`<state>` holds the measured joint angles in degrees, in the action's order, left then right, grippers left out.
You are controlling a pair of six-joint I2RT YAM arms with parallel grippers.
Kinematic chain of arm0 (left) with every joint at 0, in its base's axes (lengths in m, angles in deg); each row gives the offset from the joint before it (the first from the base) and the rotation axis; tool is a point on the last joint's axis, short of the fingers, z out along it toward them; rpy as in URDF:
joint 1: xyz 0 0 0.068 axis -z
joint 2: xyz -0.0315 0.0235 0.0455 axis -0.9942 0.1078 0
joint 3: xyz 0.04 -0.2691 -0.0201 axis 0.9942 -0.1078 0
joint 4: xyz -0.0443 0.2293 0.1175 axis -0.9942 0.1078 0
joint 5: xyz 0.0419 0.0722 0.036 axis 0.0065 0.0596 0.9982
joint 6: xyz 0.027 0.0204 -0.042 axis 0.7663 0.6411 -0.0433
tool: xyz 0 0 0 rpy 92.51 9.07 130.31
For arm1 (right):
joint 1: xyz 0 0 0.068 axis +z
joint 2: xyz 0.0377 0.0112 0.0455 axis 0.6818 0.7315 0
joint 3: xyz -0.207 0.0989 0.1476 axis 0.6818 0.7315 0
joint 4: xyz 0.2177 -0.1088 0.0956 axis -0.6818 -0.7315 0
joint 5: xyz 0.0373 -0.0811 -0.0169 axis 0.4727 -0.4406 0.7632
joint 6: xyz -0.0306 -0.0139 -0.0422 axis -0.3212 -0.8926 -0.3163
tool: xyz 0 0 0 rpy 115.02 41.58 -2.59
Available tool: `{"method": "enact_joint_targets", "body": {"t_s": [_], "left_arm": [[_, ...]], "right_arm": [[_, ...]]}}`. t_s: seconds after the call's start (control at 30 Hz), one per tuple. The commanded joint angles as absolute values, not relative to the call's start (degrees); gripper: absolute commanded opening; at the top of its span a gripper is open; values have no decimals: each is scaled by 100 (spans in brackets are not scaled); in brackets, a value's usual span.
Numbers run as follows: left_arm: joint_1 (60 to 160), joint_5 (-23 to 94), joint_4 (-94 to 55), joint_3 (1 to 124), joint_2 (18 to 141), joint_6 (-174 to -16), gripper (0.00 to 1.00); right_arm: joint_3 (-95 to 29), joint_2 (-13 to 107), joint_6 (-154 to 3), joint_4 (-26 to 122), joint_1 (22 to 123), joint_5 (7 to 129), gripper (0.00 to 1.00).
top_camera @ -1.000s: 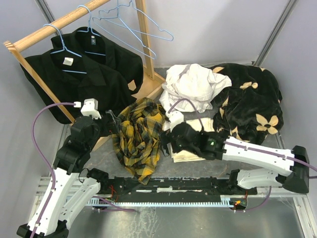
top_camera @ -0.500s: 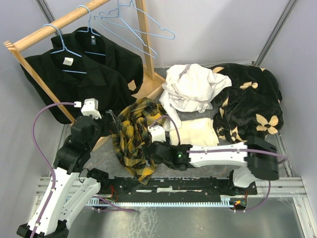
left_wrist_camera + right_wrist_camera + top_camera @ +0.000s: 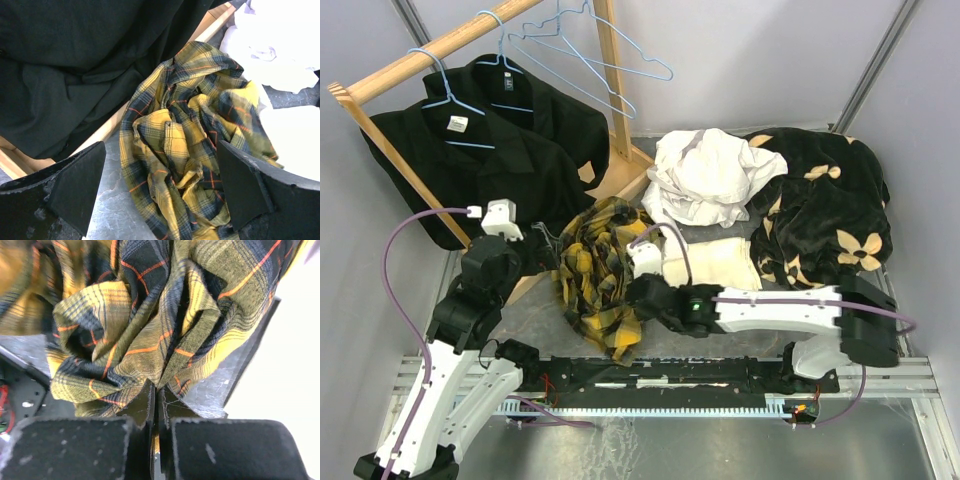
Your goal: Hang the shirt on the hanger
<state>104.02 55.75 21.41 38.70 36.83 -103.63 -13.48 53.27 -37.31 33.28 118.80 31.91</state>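
Observation:
The yellow-and-black plaid shirt (image 3: 592,272) lies crumpled on the grey table between the two arms. My right gripper (image 3: 638,293) is at its right edge. In the right wrist view that gripper (image 3: 159,390) is shut, pinching a fold of the shirt (image 3: 150,315). My left gripper (image 3: 542,250) hovers at the shirt's left side. Its jaws (image 3: 160,185) are wide open above the shirt (image 3: 190,150) and touch nothing. Empty light-blue wire hangers (image 3: 616,62) hang from the wooden rail at the back.
A wooden rack (image 3: 430,50) at back left carries two black shirts (image 3: 490,140) on blue hangers. A cream-white shirt (image 3: 710,175) and a black floral blanket (image 3: 820,210) are piled at back right. A cream cloth (image 3: 715,262) lies flat beside the right arm.
My right arm swung left from the cream cloth to the plaid shirt and its jaws shut on a fold. The shirt's right edge is bunched. The left arm has stayed put.

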Motion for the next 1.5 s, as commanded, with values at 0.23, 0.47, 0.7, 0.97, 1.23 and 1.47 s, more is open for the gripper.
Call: {"method": "enact_joint_targets", "body": {"t_s": [0.23,0.47,0.7,0.97,1.23,1.47], "left_arm": [[10370,4741,1557,4405,3848,-10239,100],[10373,4190,1420,4502,4048,-10249,100],[10393,3688,1322,4536,4164,-10213,100],[10411,3638,1430,4693,4421,-9987,100],[10411,4508,1722,4609,4585,-10202,97],[10402,4651,1847,4560,4646,-10346,97]], "right_arm": [[-2241,3117,-5087,2820,11260,2700,0],[-3102,2938,-5489,2342,10911,2880,0],[-3819,3247,-5521,1714,10793,2893,0],[-4480,4469,-5092,1131,10326,4425,0],[-4232,5807,-5317,1889,9344,6116,35],[-3714,5392,-6269,2444,8909,6884,69]]}}
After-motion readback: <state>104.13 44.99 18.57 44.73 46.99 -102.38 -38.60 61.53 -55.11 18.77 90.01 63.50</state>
